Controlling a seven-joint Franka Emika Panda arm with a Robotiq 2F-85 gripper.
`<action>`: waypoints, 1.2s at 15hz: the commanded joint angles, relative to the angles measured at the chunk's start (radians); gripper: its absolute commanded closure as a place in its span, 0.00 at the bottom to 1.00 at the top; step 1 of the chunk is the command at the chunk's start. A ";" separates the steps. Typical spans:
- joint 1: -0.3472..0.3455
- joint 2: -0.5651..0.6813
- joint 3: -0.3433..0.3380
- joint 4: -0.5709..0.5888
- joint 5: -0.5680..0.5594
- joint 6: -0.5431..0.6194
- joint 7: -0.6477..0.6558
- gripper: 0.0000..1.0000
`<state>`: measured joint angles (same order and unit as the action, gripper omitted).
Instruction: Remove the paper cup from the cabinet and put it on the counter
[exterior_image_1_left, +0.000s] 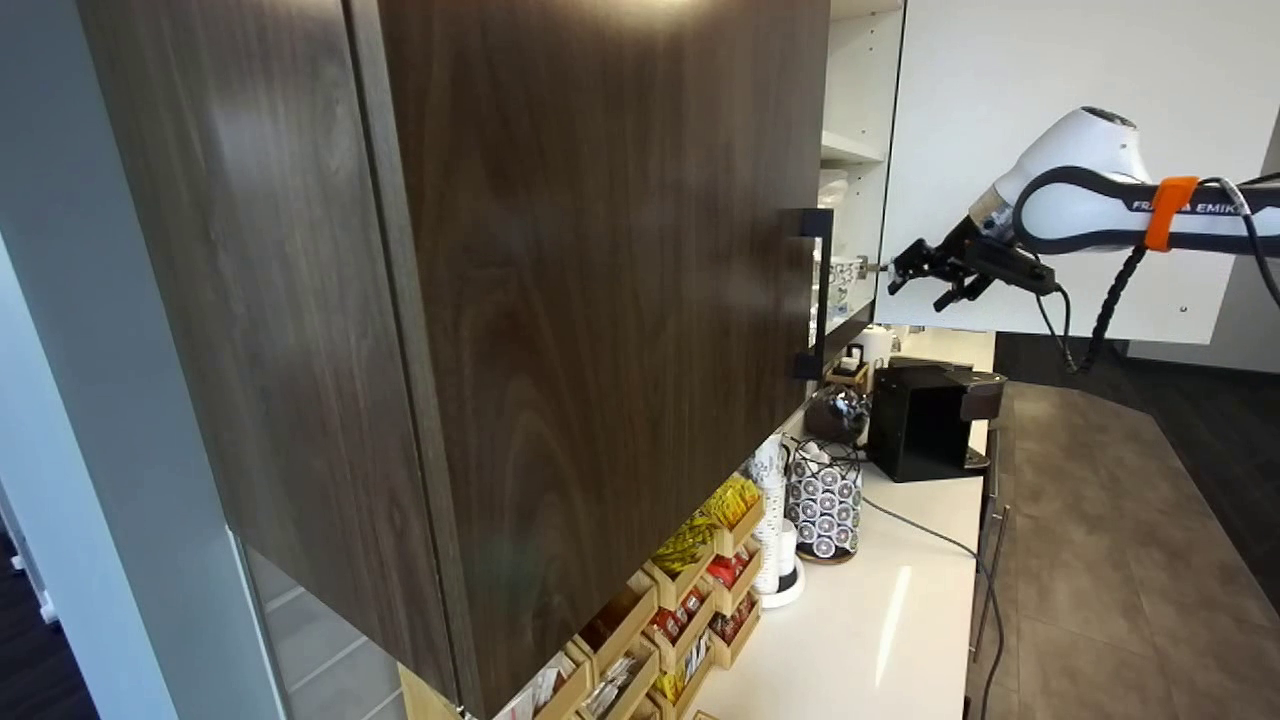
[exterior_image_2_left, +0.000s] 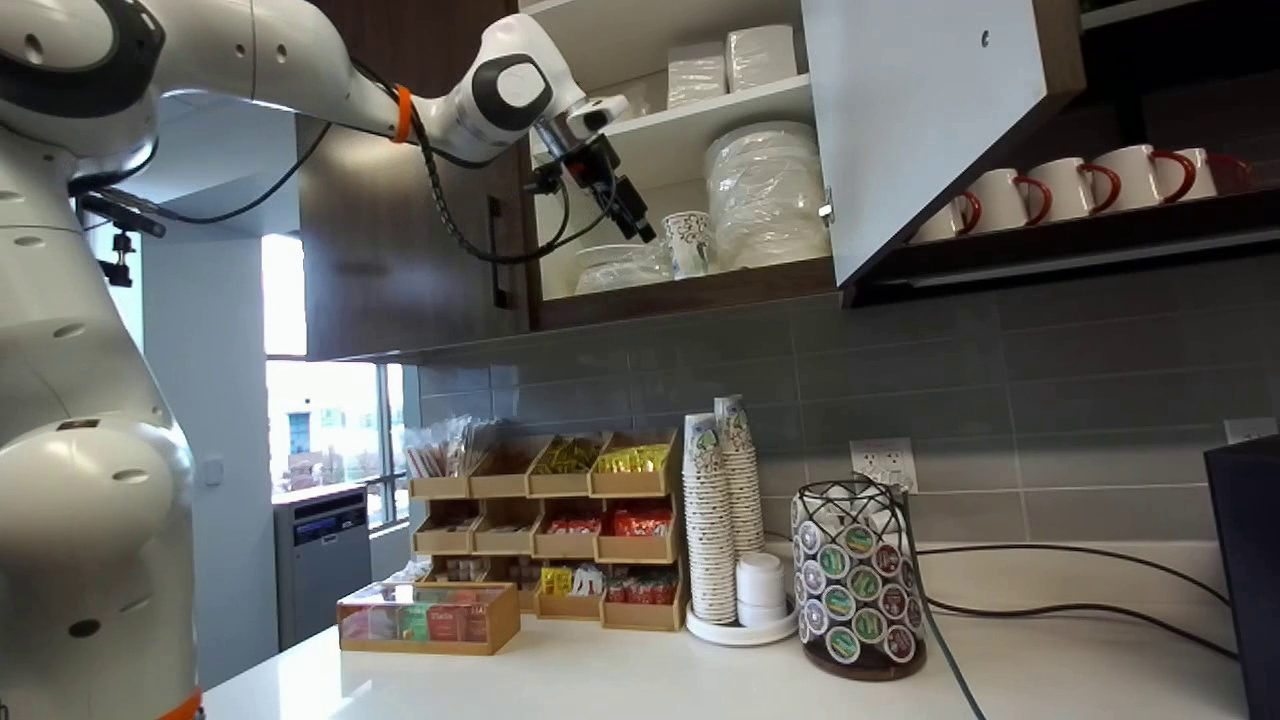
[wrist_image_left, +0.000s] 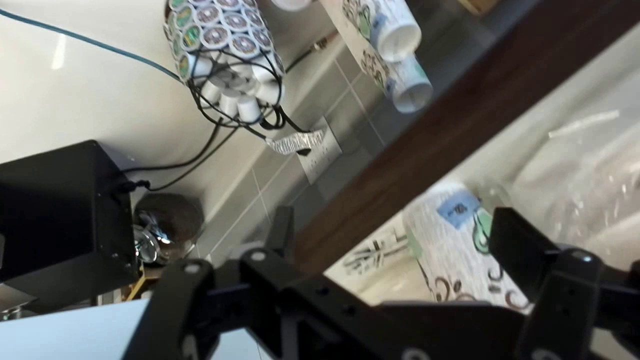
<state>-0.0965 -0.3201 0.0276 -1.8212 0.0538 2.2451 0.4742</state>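
Paper cup (exterior_image_2_left: 688, 243) stands upright low in the cabinet (exterior_image_2_left: 700, 291), fingers (wrist_image_left: 517, 247) spread wide, nothing held; a skewed approach could snag adjacent plastic wrap (wrist_image_left: 590, 180) and topple it.

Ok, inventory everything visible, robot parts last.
Counter: one, cream, below cabinet
Cabinet: one, dark brown, above counter
Paper cup: one, patterned white, in cabinet
Wrapped items: several, whitish, in cabinet
Mugs: at least four, white and red, on dark shelf
Organizer: one, tan, on counter
Packets: many, mixed colours, in organizer
Clear-topped box: one, brown, on counter
Pod rack: one, black, on counter
Pods: many, multicoloured, on rack
Cup stacks: two, white, beside pod rack
Machine: one, black, on counter
Arm: one, white, near cabinet
Fingers: two, black, near cup
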 joint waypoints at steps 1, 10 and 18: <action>-0.010 0.098 0.002 0.122 0.012 0.085 0.071 0.00; 0.016 0.272 -0.009 0.324 -0.002 0.170 0.099 0.00; 0.025 0.318 -0.025 0.372 -0.006 0.079 0.100 0.51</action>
<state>-0.0889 -0.0215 0.0226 -1.4868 0.0539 2.3886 0.5555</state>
